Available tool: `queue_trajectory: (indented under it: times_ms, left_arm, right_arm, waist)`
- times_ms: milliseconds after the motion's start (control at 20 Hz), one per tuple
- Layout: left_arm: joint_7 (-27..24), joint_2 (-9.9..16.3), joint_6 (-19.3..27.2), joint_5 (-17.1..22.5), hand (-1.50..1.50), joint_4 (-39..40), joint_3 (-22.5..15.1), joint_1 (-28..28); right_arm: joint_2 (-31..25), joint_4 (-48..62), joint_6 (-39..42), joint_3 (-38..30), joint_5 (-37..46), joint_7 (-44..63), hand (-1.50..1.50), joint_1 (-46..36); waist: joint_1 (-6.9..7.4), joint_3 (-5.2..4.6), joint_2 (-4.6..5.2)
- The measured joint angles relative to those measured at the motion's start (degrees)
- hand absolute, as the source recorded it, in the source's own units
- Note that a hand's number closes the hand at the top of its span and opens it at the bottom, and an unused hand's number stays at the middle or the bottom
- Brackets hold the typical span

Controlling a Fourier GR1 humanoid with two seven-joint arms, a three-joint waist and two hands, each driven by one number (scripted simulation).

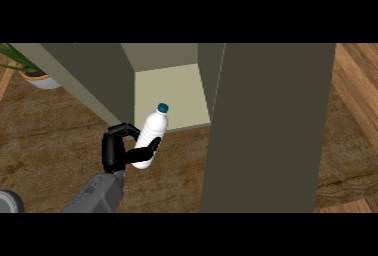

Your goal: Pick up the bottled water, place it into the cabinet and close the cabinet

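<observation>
Seen from the head view: one left hand (118,150), black, at the end of one grey forearm (96,195) coming up from the lower edge at the view's left. Clamped on one bottled water (151,135), with fingers curled round the lower half of its white body from the left and the thumb pressed against its side near the base. Bottle tilted slightly, its one teal cap (162,107) pointing up and toward the cabinet, the cap end lying over the front edge of the pale shelf floor, the base end over the brown wooden surface (52,135). Cannot tell whether the base touches the surface or hangs above it. One cabinet (166,85), olive-green outside and cream inside, standing open in the upper middle of the view. One cabinet door (269,125) swung wide, a broad dark olive panel filling the view's right of centre from top to bottom, just beside the bottle on its right. One left wall of the cabinet running diagonally down toward the hand, its lower corner just above the curled fingers. One potted plant (29,72) at the far upper left, green leaves over a pale pot, well apart from the bottle. One grey rounded shape (9,200) at the lower left corner, too cut off to identify. No right hand in the view.
</observation>
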Motion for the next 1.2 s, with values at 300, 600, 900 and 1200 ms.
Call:
queue_trajectory:
  times_ms: [300, 600, 900, 1200]
  left_arm:
    - [1.6, -2.4, -2.2, 1.1, 1.50, 1.8, -1.3, -2.7]
    - [2.6, -4.0, -6.4, 2.9, 1.50, 3.4, -1.3, -4.3]
    - [2.6, -6.4, -14.9, 4.6, 1.50, 2.4, -1.8, -7.8]
    - [1.9, -7.2, -25.0, 5.0, 1.50, 0.3, -2.0, -9.4]
  right_arm:
    - [-0.7, -0.8, 0.4, -1.4, 0.0, 0.3, -1.50, 0.9]
    - [-1.1, -3.3, 1.3, -2.6, -0.5, 1.1, -1.50, 3.5]
    - [-1.6, -6.5, 2.3, -3.6, -2.1, 2.8, 1.50, 6.1]
    - [-1.1, -8.9, 3.6, -2.8, -3.0, 4.9, 1.50, 9.0]
  waist:
    - [2.33, -0.26, -0.19]
    - [4.41, -0.31, -0.45]
    - [6.42, -0.44, -0.70]
    - [8.18, -0.39, -1.01]
